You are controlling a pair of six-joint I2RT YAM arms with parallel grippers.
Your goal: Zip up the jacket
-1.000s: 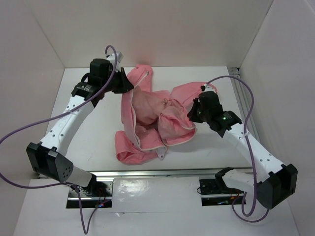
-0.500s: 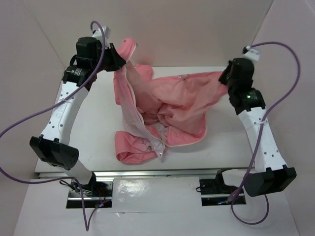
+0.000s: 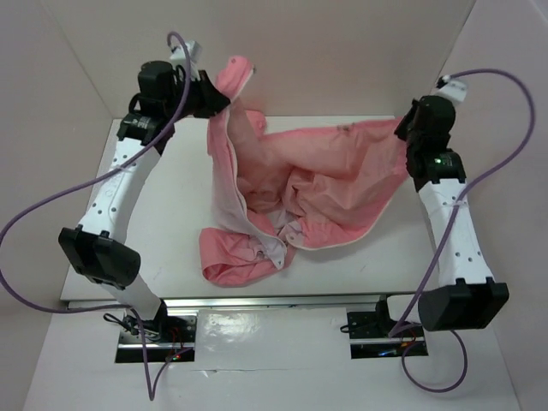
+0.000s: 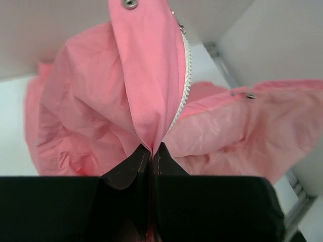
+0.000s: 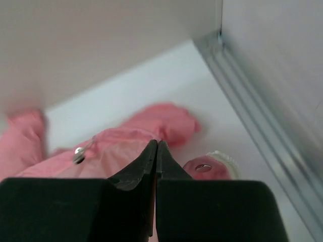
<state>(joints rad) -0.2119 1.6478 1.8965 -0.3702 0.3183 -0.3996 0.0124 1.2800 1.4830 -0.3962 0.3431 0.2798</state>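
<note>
Between the two grippers, the salmon-pink soft fabric jacket [image 3: 317,184] is held stretched above the white table [image 3: 163,231], with its wrinkled lower folds lying crumpled near the front edge. The left gripper [image 4: 151,147] is clamped on a fold beside the white zipper teeth [image 4: 185,75]. The right gripper [image 5: 155,144] is closed on a jacket edge near the grey metal rail [image 5: 252,101]. White tabletop shows between the jacket and the left wall [image 3: 51,128].

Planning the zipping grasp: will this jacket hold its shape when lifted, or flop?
Probably floppy: the jacket sags in folds between the left gripper and right gripper. Likely light, since two fingertip pinches hold it up. Its curving zipper edge will probably twist unless pulled taut.
</note>
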